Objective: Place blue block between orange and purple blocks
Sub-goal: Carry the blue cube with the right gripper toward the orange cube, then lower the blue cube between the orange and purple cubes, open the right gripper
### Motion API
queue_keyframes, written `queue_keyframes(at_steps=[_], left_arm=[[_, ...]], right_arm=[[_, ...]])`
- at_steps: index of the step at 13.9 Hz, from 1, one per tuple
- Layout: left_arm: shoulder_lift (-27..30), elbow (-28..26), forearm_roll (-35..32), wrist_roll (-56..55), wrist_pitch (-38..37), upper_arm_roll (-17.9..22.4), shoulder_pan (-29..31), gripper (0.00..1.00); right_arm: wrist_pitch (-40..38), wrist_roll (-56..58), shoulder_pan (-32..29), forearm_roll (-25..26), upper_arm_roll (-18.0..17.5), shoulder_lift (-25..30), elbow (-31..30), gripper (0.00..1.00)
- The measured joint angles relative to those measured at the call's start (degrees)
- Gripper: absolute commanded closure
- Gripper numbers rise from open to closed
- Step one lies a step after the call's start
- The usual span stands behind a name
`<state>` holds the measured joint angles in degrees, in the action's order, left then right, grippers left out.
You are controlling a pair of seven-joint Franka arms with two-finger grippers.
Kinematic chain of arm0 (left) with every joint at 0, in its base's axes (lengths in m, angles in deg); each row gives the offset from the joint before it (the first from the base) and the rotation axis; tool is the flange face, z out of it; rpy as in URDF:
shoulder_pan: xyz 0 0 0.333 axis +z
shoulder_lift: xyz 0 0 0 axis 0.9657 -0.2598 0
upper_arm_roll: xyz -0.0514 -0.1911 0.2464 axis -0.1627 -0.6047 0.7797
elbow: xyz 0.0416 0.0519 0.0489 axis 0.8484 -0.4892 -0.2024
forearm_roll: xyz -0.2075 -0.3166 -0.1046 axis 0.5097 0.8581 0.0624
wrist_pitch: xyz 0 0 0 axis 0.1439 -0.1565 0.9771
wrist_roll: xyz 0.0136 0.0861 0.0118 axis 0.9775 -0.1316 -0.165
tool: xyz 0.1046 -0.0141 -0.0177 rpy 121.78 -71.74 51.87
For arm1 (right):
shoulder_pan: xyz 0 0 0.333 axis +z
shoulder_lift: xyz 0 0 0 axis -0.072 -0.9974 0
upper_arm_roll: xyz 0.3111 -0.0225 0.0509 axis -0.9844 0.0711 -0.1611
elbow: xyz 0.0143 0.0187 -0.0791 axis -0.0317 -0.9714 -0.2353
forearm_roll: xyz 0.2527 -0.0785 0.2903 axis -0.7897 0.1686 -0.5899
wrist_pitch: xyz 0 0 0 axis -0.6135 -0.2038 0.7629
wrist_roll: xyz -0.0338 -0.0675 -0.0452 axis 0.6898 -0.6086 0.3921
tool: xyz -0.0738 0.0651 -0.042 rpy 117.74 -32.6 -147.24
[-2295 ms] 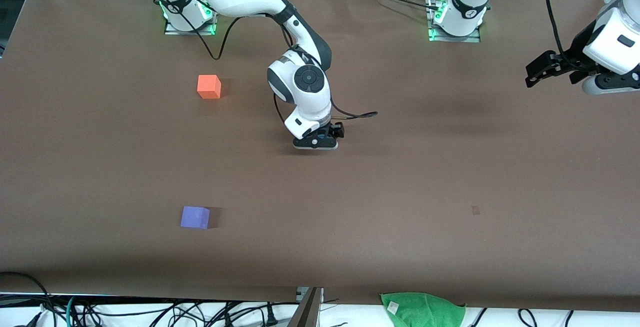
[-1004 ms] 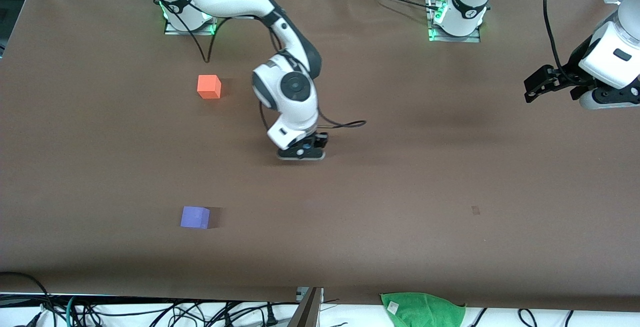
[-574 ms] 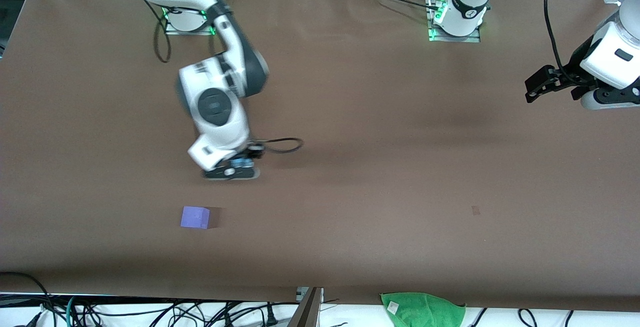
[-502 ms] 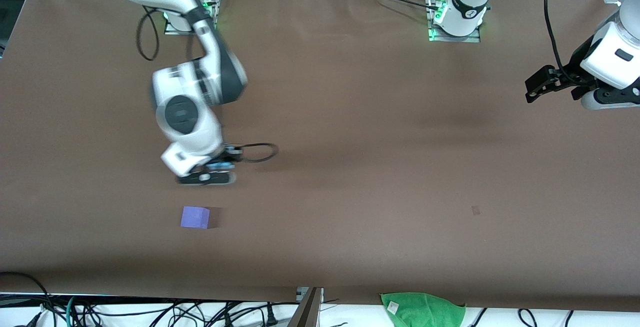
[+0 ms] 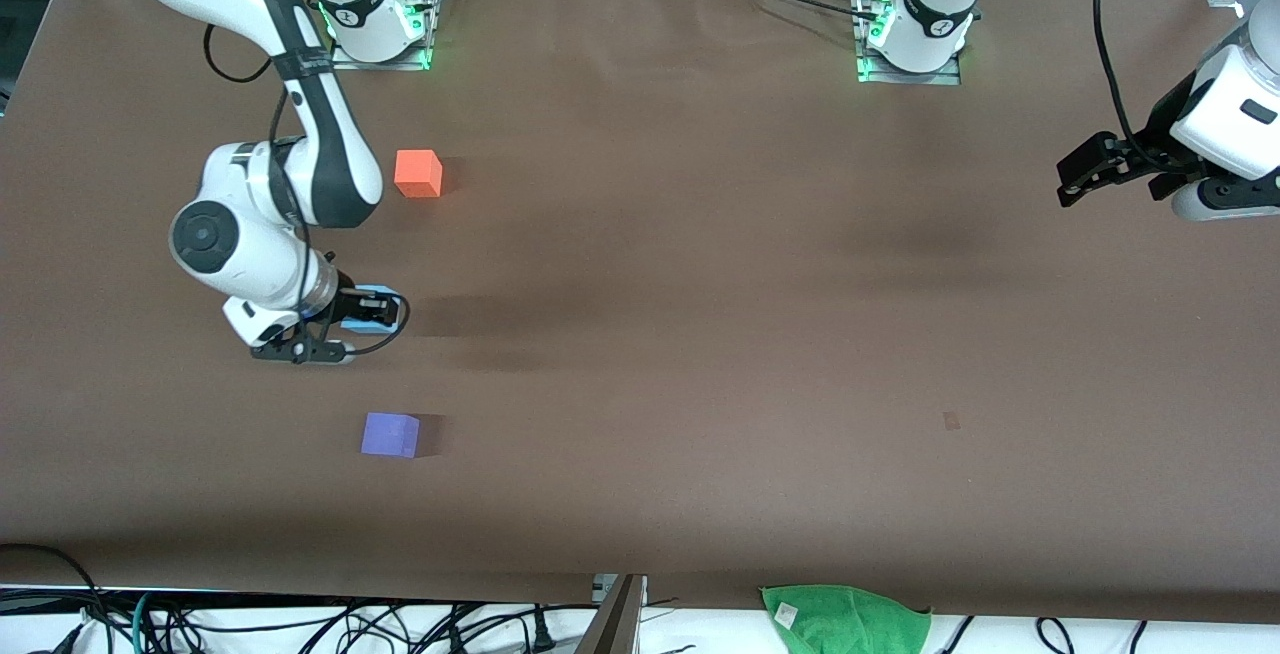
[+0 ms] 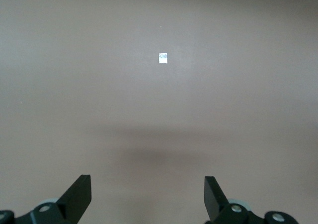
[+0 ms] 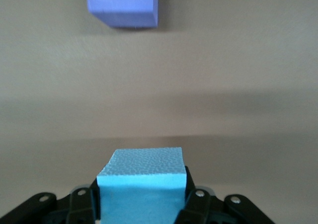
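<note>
The brown tabletop (image 5: 700,334) is wide and mostly bare. Toward the right arm's end of it, the right arm bends down low, and the right gripper (image 5: 385,309) hangs over the tabletop with its fingers clamped on the blue block (image 5: 368,291). In the right wrist view the blue block (image 7: 141,182) sits tight between the two black fingers (image 7: 82,201). The block is up over a spot that lies between the other two blocks. The orange block (image 5: 417,173) sits flat on the tabletop, closer to the edge where the arms' bases stand. The purple block (image 5: 390,434) sits flat too, closer to the front camera's edge, and it also shows in the right wrist view (image 7: 123,5). The two blocks are well apart, and nothing touches them. Past the middle, a small dark mark (image 5: 951,420) shows on the tabletop. A green cloth (image 5: 845,619) lies just off the front camera's edge of the tabletop, among the cables. At the left arm's end, the left arm waits, and the left gripper (image 5: 1085,169) is up in the air near that edge, holding nothing. In the left wrist view its two fingers (image 6: 79,196) stand wide apart over bare tabletop, where a tiny white square (image 6: 163,58) lies.
</note>
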<state>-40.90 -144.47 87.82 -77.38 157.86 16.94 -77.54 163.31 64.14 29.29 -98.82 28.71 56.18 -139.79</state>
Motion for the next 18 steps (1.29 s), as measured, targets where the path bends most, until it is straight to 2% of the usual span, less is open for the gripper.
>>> queue_keyframes(at_steps=[3,5,7,11,14,15,16,18], left_arm=[[0.0,0.0,0.0,0.1,1.1,0.5,0.6,0.0],[0.0,0.0,0.0,2.0,2.0,1.7,0.8,0.0],[0.0,0.0,0.2,4.9,2.1,3.3,1.0,0.0],[0.0,0.1,0.3,2.0,2.1,2.3,0.5,0.0],[0.0,0.1,0.3,1.0,2.1,2.2,0.5,0.0],[0.0,0.1,0.3,1.0,2.1,2.2,0.5,0.0],[0.0,0.1,0.3,1.0,2.1,2.3,0.6,0.0],[0.0,0.1,0.3,1.0,2.1,2.6,0.9,0.0]], right_arm=[[8.7,0.0,0.9,0.0,-0.5,0.1,-6.4,0.57],[11.7,0.0,1.4,0.0,-0.6,0.1,-8.7,0.57],[12.4,0.0,2.1,0.0,-0.7,0.1,-9.7,0.57],[14.5,0.0,3.5,0.0,-0.7,-0.3,-11.0,0.56],[15.9,0.0,3.5,0.0,-0.7,-1.2,-11.5,0.48],[16.0,0.0,3.6,0.0,-0.7,-1.2,-11.5,0.31],[16.1,0.0,3.6,0.0,-0.7,-1.2,-11.5,0.0],[16.6,0.0,3.6,0.0,-0.7,-1.3,-11.5,0.0]])
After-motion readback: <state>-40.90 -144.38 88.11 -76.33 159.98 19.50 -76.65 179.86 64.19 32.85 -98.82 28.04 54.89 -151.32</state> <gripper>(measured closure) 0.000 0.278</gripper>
